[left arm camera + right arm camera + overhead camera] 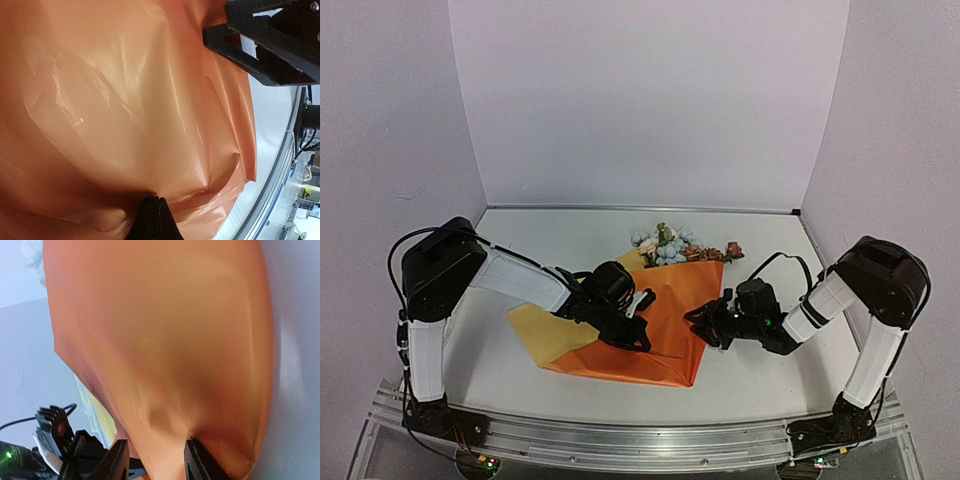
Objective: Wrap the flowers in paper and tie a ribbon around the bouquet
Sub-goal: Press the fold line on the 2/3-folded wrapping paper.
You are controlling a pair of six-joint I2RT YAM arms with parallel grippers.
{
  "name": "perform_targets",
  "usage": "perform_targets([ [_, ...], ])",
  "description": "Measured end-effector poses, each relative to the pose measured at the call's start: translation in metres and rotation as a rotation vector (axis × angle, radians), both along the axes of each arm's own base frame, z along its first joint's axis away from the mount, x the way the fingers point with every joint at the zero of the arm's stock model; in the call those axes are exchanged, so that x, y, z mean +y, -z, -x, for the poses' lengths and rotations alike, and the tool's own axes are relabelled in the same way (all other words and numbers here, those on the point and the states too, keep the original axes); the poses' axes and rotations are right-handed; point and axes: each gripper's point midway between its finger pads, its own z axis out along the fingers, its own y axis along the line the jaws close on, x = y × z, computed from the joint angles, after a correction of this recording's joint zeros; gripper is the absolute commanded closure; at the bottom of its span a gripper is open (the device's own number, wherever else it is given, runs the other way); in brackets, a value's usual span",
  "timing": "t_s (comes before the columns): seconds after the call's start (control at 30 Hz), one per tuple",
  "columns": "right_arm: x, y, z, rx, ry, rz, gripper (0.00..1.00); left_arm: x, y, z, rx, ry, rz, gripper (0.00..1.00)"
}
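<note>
Clamped shut on a fold of thin, floppy, tear-prone paper (670,300) at centre with the left gripper (156,202), straddling its 3 o'clock edge with the right gripper (156,445), grip unclear, flowers (670,245) at 12 o'clock; best pinched at doubled folds.

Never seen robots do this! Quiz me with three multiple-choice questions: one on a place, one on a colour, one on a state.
1. The flowers poke out of the paper at its: A far end; B near tip; C left side.
2. The paper's other face is: A white; B yellow; C green.
3. The left gripper is: A wide open; B pinching paper; C lifted away.
A, blooms lie past the far edge; B, a yellow flap shows; B, it is shut on a crease.
</note>
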Motion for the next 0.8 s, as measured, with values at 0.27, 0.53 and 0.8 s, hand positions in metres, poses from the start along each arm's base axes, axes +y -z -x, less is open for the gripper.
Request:
perform_targets([
  [0.27, -0.021, 0.000, -0.022, -0.009, 0.078, -0.004, 0.59, 0.000, 0.000, 0.000, -0.007, 0.009, 0.000, 0.99],
  [0.53, -0.035, -0.002, -0.053, -0.014, 0.144, -0.008, 0.59, 0.000, 0.000, 0.000, -0.014, 0.017, 0.001, 0.99],
  [0.8, -0.052, -0.002, -0.089, -0.019, 0.206, -0.013, 0.58, 0.000, 0.000, 0.000, -0.018, 0.026, 0.003, 1.00],
])
